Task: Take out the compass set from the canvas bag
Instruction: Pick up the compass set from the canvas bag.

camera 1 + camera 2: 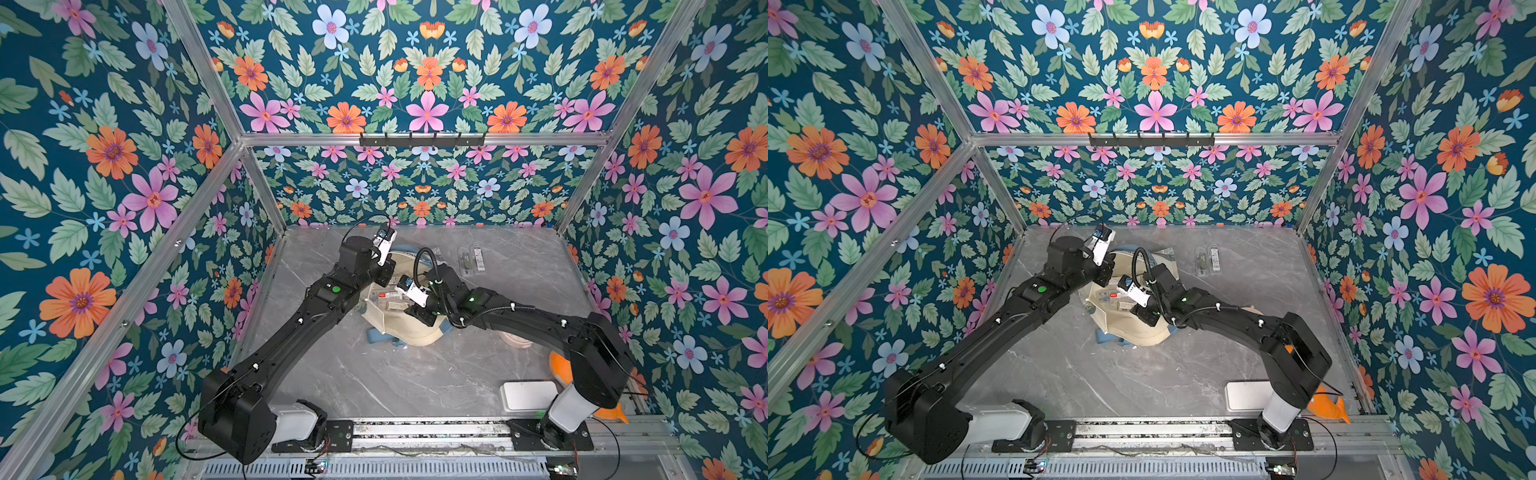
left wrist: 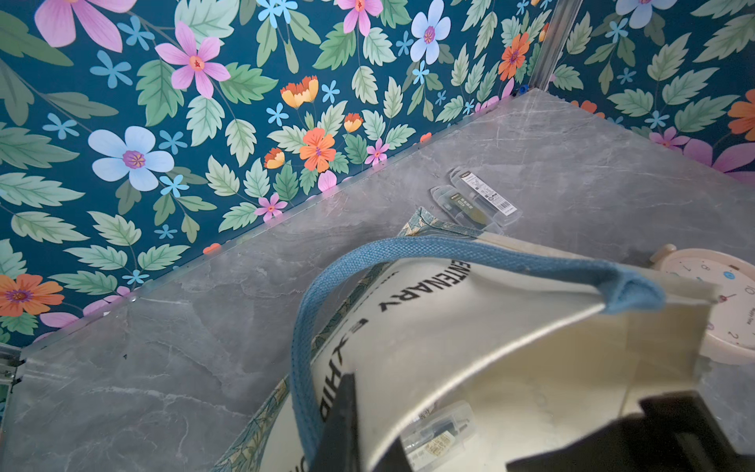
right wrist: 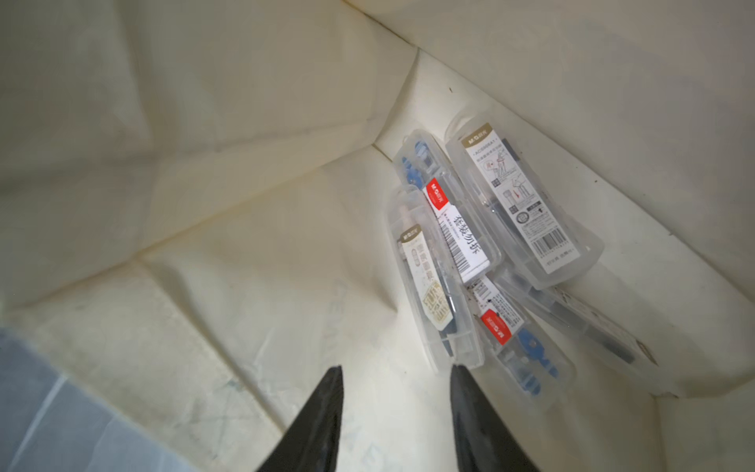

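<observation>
The cream canvas bag [image 1: 401, 334] [image 1: 1136, 332] stands upright mid-table with its mouth held open. My left gripper [image 2: 369, 412] is shut on the bag's rim beside the blue strap [image 2: 302, 359]. My right gripper [image 3: 396, 367] [image 1: 424, 316] is open inside the mouth with nothing between its fingers. Several compass sets in clear plastic cases lie heaped in the bag's corner; the nearest one [image 3: 433, 286] ends just beside one fingertip [image 3: 459, 380]. Another has a red label [image 3: 449, 212]. Two more such cases [image 1: 473, 257] [image 2: 478, 200] lie on the table behind the bag.
A cream clock [image 2: 719, 310] [image 1: 515, 340] lies right of the bag, partly under my right arm. A white box [image 1: 530, 395] and an orange object [image 1: 559, 368] sit at the front right. A black hook rail [image 1: 422, 140] hangs on the back wall.
</observation>
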